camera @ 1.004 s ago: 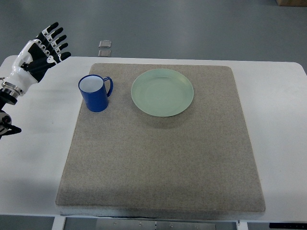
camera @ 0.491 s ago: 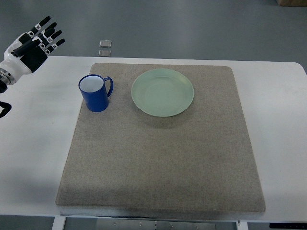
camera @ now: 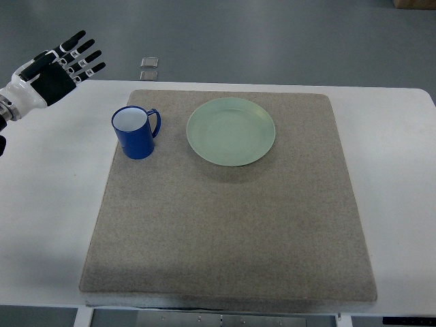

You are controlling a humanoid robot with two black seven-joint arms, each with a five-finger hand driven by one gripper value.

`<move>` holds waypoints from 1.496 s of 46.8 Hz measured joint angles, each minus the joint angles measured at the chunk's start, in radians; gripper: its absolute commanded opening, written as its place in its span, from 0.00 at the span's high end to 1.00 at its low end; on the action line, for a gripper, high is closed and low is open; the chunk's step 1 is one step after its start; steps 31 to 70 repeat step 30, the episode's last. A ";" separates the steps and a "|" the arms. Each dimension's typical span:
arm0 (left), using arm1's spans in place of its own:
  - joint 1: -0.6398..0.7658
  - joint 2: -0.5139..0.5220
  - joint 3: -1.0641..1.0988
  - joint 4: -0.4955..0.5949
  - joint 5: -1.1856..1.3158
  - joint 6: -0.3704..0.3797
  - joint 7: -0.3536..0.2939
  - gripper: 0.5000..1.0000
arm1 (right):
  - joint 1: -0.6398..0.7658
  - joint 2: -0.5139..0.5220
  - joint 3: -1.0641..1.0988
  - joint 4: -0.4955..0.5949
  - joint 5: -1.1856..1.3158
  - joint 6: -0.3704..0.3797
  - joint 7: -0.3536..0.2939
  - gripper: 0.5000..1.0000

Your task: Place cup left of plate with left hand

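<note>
Already set upright near the grey mat's (camera: 225,225) far-left corner, just left of green plate (camera: 231,131): blue enamel mug (camera: 135,133), handle plateward; left hand (camera: 49,71) well apart, fingers splayed, empty, apparently released.

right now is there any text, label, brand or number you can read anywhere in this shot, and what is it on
No readable text anywhere.
The blue cup, green plate and grey mat are plain, with no print.
The left hand has small white patches on its fingers; they carry small dark marks, none readable.
Two small square tiles on the floor beyond the table: nothing legible.
</note>
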 measured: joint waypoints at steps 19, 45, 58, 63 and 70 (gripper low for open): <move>0.000 0.000 0.000 0.000 -0.001 0.003 0.004 0.00 | 0.001 0.000 0.001 0.006 0.004 0.006 0.000 0.14; 0.002 0.001 0.002 0.000 -0.001 0.003 0.003 0.00 | -0.001 0.000 0.001 0.018 -0.001 0.015 0.000 0.14; 0.002 0.001 0.002 0.000 -0.001 0.003 0.003 0.00 | -0.001 0.000 0.001 0.018 -0.001 0.015 0.000 0.14; 0.002 0.001 0.002 0.000 -0.001 0.003 0.003 0.00 | -0.001 0.000 0.001 0.018 -0.001 0.015 0.000 0.14; 0.002 0.001 0.002 0.000 -0.001 0.003 0.003 0.00 | -0.001 0.000 0.001 0.018 -0.001 0.015 0.000 0.14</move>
